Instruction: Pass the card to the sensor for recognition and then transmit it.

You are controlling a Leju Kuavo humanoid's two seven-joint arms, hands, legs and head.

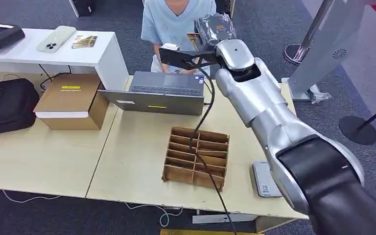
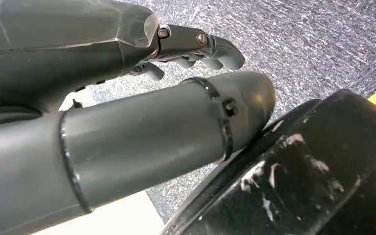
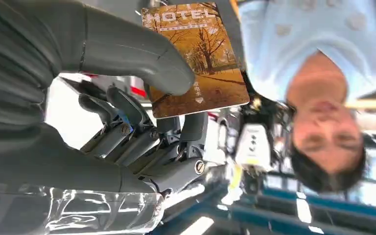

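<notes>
My left hand (image 2: pixel 176 54) hangs at my side over carpet. Its fingers (image 2: pixel 215 46) are open and extended and grip nothing.

On the surface (image 1: pixel 54 156) from left to right: a cardboard box (image 1: pixel 71 100), a laptop (image 1: pixel 159 93), a divider tray (image 1: pixel 196 156), and a flat grey device (image 1: pixel 263 180) near the front edge. I judge that device to be a possible sensor, but I cannot confirm it.

My right hand (image 1: pixel 215 32) is raised beyond the laptop, toward a person (image 1: pixel 176 22) seated across the surface. The card (image 3: pixel 196 54) is pinched between thumb and fingers (image 3: pixel 186 132), with most of its face projecting free.

Hazards:
- Slip. The grip covers one edge only. A fast wrist turn may lever the card out, and it would fall onto the laptop or floor.
- Early release. If the person has no hold, the card drops.
- Snag. A cable (image 1: pixel 203 127) runs under my right arm across the tray. Lowering the arm may catch it and drag the tray.
</notes>
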